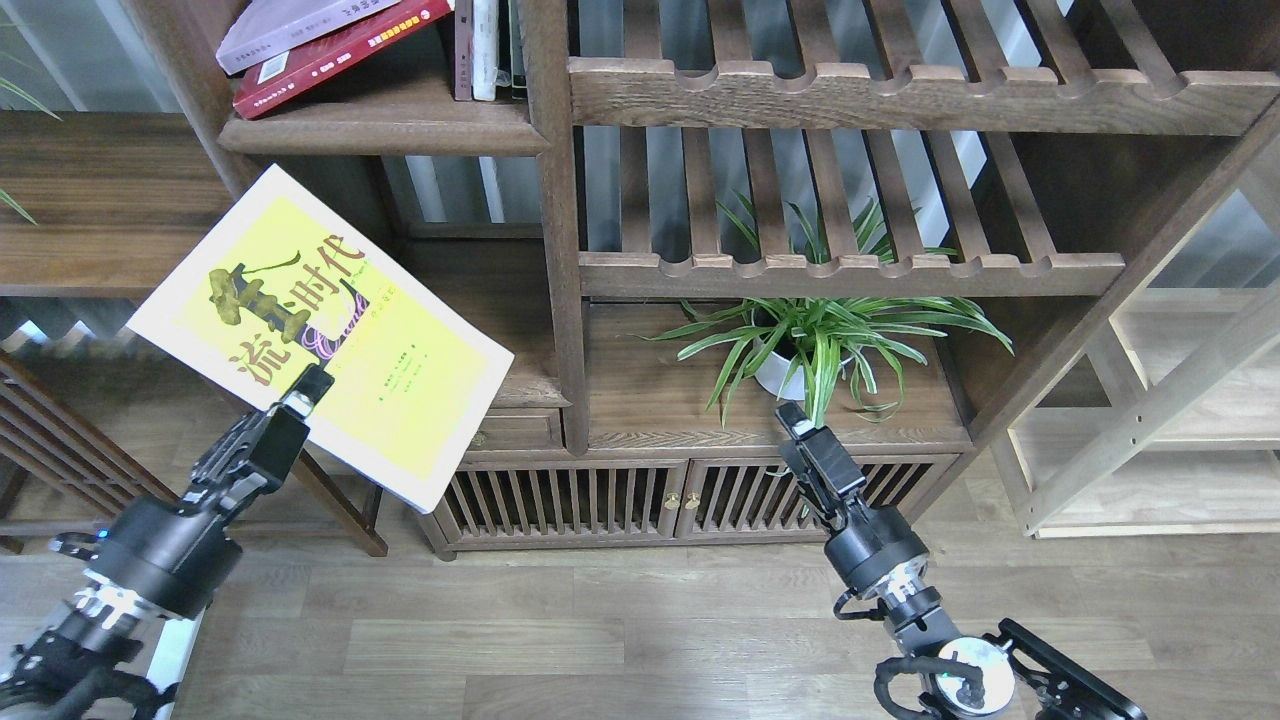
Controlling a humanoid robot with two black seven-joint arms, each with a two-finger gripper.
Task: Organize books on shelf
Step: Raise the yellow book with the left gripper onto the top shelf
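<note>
Our left gripper (312, 380) clamps the yellow-green paperback book (320, 335) at its six-o'clock edge; floppy, likely to sag. Right gripper (797, 419): holding nothing; whether open or closed, cannot tell.

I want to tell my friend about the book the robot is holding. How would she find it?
Start at the big dark wooden bookcase, then look down its left side to the left gripper. It pinches the yellow book by its lower edge, tilted in the air. Unlike the red book and the lavender book lying on the shelf above, it is bright yellow with large dark characters.
</note>
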